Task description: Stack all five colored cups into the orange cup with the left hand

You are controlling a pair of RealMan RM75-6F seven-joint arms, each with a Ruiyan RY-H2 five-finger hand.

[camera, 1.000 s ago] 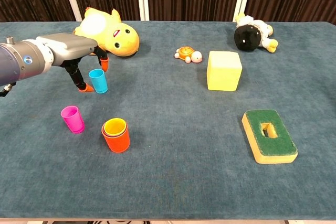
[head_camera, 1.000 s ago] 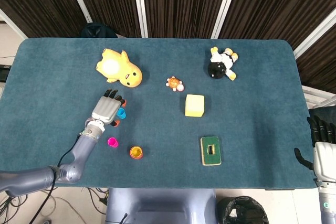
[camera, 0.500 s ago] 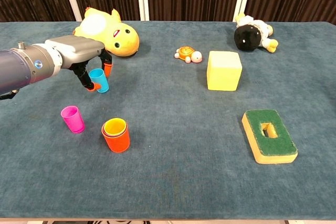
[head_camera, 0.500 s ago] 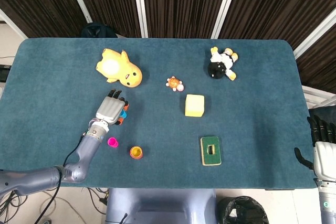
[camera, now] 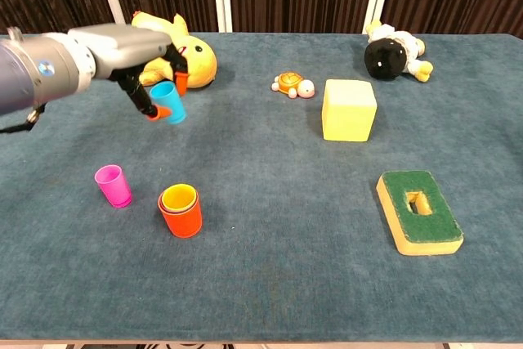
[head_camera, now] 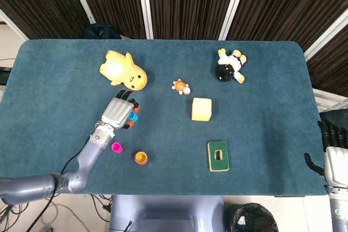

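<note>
Since the job is to nest every cup inside the orange cup point(camera: 181, 217), start with that one, close to the front edge of the table point(camera: 270, 300). It stands upright, and a yellow cup point(camera: 179, 198) already sits inside it. There may be more cups tucked under the yellow one, but I cannot tell from here.

Just to the side of it, a bit apart, stands the pink cup point(camera: 113, 185). It is upright on the table and nothing touches it, so it has yet to go in.

Farther back, the left hand point(camera: 131, 46) holds the blue cup point(camera: 168, 101) in its fingers. The cup is tilted and looks lifted off the table, though I cannot be sure of that. It hangs behind the orange cup, not over it. I think the next move is to carry the blue cup over the orange one and drop it in on top of the yellow cup. If it goes in crooked, it could tip out or knock the stack over.

So at least one cup is in, one is in the hand, and one waits on the table. That makes the job about half done, I would guess.

The right hand point(head_camera: 335, 149) is off past the table's edge, holding nothing, its fingers straight.

Other things lie around: a green sponge point(camera: 418, 211), a yellow block point(camera: 349, 109), a small turtle point(camera: 292, 84), a yellow duck toy point(camera: 194, 57) right behind the left hand, and a black and white toy point(camera: 391, 52) at the far side.
</note>
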